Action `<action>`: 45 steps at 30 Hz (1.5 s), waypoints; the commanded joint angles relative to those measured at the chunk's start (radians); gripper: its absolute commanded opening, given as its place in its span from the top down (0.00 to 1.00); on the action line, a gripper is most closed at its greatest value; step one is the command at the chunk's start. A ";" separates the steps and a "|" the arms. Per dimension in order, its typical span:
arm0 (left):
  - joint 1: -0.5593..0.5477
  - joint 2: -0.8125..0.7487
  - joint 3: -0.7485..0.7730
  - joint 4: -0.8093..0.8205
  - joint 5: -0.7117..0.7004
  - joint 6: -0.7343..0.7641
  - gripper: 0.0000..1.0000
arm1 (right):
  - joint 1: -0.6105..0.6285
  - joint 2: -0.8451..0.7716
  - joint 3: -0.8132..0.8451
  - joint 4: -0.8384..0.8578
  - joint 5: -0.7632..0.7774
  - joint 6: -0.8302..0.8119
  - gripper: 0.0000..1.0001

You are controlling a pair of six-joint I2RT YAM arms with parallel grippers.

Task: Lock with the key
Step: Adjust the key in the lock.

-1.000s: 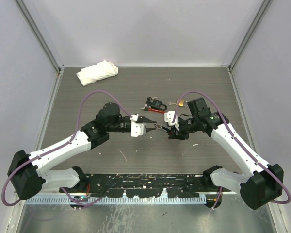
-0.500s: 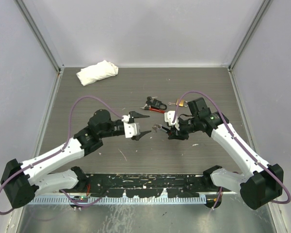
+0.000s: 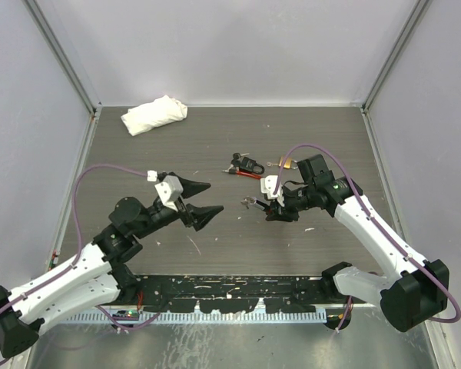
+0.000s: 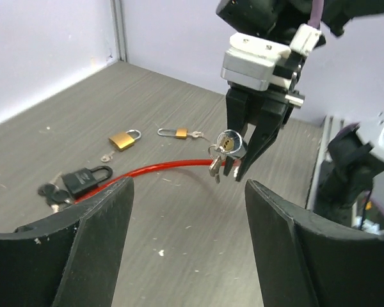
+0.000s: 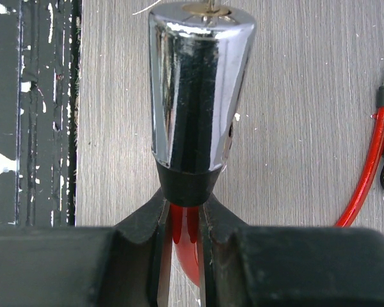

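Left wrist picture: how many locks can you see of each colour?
Gold brass padlocks: 2, a bigger one and a smaller one
Black padlock: 1
Shiny chrome barrel lock on the red cable: 1
Total: 4 locks

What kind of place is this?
Probably a robot lab booth: left arm and right arm bolted to a walled-in table, with padlocks lying out and a cable lock in the right claw.
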 commanded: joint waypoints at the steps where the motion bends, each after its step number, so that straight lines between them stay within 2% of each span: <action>1: 0.003 -0.062 -0.004 0.008 -0.110 -0.291 0.28 | -0.001 -0.010 0.041 0.040 -0.032 -0.011 0.99; 6: 0.004 -0.063 0.002 -0.014 -0.129 -0.468 0.27 | 0.000 -0.009 0.040 0.043 -0.034 -0.010 0.99; 13: 0.004 -0.007 0.027 -0.021 -0.079 -0.609 0.27 | -0.001 -0.010 0.034 0.045 -0.023 -0.011 0.99; 26: 0.003 -0.004 0.030 -0.032 -0.078 -0.716 0.28 | -0.001 -0.002 0.034 0.048 -0.020 -0.014 0.99; 45: 0.004 0.002 0.053 -0.052 -0.105 -0.960 0.31 | -0.001 0.006 0.031 0.057 -0.015 -0.012 0.99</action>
